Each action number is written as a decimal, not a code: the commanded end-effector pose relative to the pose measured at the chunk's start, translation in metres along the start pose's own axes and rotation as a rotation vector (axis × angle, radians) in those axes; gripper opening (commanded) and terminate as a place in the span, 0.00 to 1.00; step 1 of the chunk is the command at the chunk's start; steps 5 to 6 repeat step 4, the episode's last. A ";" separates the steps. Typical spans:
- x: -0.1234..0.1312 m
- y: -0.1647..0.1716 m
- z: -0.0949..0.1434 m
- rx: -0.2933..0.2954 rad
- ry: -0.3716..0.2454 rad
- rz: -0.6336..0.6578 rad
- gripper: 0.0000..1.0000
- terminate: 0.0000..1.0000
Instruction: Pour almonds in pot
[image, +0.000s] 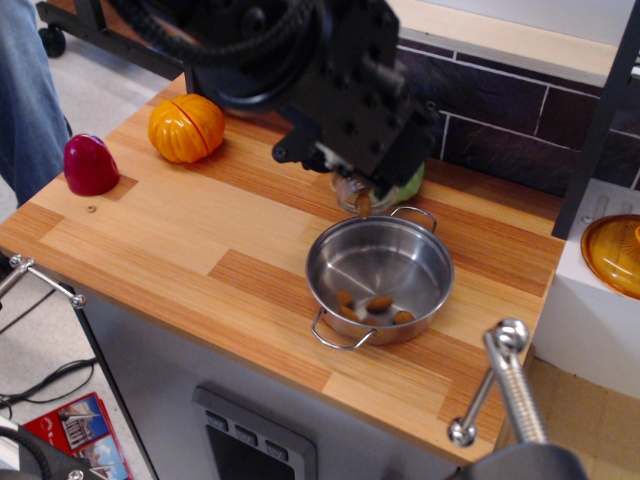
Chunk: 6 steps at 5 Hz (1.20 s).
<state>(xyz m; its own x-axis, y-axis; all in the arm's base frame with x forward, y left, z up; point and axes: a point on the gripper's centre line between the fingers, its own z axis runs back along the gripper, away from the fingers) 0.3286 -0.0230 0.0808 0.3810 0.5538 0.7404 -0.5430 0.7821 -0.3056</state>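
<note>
The shiny steel pot (425, 250) with two wire loop handles sits on the wooden counter, right of centre. Several brown almonds (378, 304) lie in its front part. My black gripper (352, 180) hangs over the pot's far rim, shut on the clear jar (352, 195), which is tipped with its mouth down. Only the jar's lower end shows under the gripper; one almond sits at its mouth. A bit of green cabbage (412, 184) peeks out behind the gripper.
An orange pumpkin-like toy (186, 127) and a dark red rounded toy (90, 164) sit at the counter's left. An orange glass lid (615, 255) rests on a white unit at right. A dark tiled wall backs the counter. A metal clamp (505, 385) stands at front right.
</note>
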 end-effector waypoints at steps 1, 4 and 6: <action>0.011 -0.004 0.003 -0.095 -0.092 -0.044 0.00 0.00; 0.016 -0.009 0.003 -0.232 -0.229 -0.165 0.00 1.00; 0.016 -0.009 0.003 -0.232 -0.229 -0.165 0.00 1.00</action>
